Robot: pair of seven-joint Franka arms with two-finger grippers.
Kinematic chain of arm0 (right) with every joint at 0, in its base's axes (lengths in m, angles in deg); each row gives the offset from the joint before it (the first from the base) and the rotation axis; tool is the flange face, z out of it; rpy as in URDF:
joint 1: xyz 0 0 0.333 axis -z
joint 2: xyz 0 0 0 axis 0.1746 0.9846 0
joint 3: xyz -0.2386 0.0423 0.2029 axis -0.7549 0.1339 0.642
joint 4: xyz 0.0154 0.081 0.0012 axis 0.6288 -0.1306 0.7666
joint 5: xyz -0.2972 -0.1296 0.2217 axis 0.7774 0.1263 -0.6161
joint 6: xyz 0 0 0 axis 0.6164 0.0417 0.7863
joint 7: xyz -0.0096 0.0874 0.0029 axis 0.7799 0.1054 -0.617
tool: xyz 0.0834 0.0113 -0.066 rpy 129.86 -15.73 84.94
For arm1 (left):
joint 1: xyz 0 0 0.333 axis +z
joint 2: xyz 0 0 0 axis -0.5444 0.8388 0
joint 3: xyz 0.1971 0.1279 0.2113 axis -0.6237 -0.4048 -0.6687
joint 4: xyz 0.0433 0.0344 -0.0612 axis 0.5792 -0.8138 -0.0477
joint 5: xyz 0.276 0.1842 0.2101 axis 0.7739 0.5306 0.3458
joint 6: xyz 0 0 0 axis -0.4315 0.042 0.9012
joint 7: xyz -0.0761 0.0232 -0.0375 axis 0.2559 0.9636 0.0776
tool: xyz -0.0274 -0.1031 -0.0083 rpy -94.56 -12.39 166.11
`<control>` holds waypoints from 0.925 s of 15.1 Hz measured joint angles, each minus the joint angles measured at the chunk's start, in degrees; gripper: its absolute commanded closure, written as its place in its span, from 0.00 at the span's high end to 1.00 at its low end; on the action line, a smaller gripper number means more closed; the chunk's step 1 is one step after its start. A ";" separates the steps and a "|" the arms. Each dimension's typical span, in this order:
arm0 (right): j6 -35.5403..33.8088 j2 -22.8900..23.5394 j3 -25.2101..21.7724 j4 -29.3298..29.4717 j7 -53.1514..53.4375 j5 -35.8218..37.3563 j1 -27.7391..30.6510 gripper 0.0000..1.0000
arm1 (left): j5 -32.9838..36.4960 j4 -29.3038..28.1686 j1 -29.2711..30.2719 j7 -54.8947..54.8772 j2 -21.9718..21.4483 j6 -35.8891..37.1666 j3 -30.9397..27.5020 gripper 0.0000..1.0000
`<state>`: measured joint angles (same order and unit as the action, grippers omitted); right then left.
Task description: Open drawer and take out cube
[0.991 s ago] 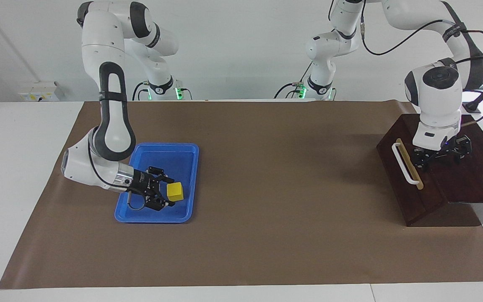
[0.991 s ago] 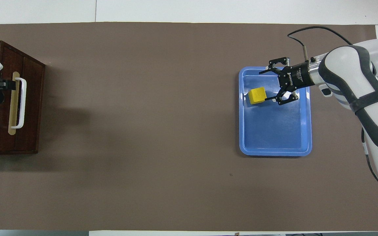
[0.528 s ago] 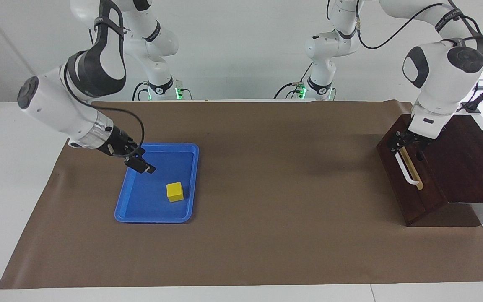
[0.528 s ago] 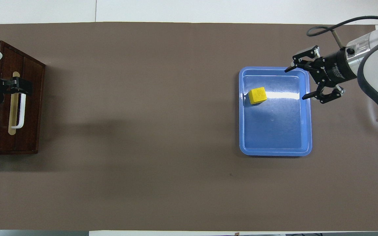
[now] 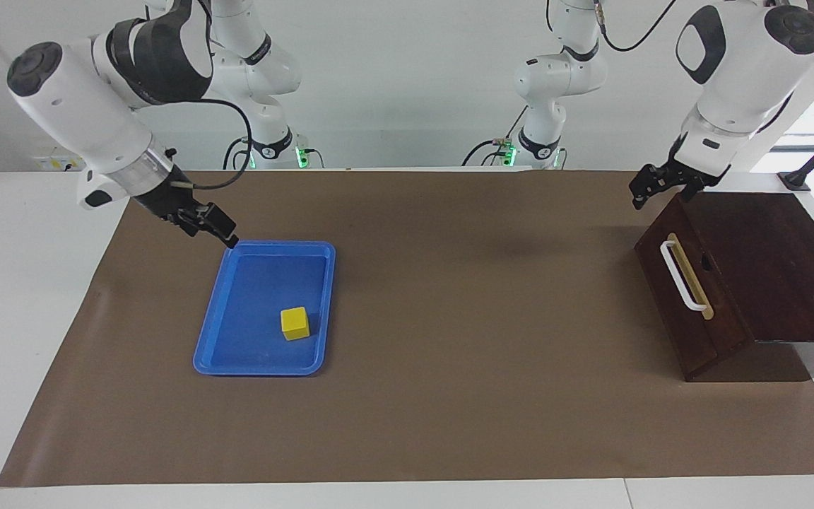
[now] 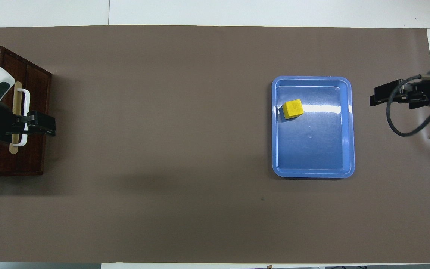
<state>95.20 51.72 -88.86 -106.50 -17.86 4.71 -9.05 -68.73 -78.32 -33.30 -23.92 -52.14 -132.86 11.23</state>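
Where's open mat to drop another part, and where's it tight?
Free: the brown mat between the blue tray and the drawer, and the mat's strip farthest from the robots. Inside the tray, the part nearer the robots than the cube is bare. Tight: in front of the drawer's handle.

Both arms raised — left pincer (image 5: 646, 185), right pincer (image 5: 215, 227) airborne.

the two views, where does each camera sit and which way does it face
Facing view: high across the table, facing the robots; both arms and bases show, left gripper over the drawer, right gripper raised.
Overhead view: above the robots' end, looking steeply down; only wrists and grippers show.
Shared: cube in blue tray, drawer shut.
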 measured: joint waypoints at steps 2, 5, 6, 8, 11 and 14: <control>-2.60 -1.27 0.00 -0.01 -3.61 1.11 0.10 1.00 | -1.81 0.51 -0.18 1.06 1.33 0.08 -0.51 1.00; -7.86 -2.03 0.00 -0.09 -4.77 2.49 0.28 1.00 | -2.68 5.19 -0.13 1.06 5.09 1.79 -1.65 1.00; -8.89 -2.02 0.02 -0.22 -4.77 2.63 0.59 1.00 | -2.74 6.35 -0.12 1.06 5.82 2.75 -1.74 1.00; -9.87 -2.02 0.32 -0.56 -4.77 2.87 1.69 1.00 | -2.87 7.31 -0.15 1.06 6.28 4.23 -1.60 1.00; -9.93 -2.01 1.97 -0.72 -4.86 6.28 3.88 1.00 | -2.91 7.56 -0.16 1.07 6.27 4.69 -1.55 1.00; -9.93 -2.01 3.01 -0.72 -4.87 7.99 4.07 1.00 | -2.91 7.70 -0.12 1.11 6.27 4.61 -1.87 1.00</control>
<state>85.27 49.71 -85.84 -107.21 -22.73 12.70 -4.98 -71.64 -70.61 -33.42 -22.82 -45.87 -128.25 9.35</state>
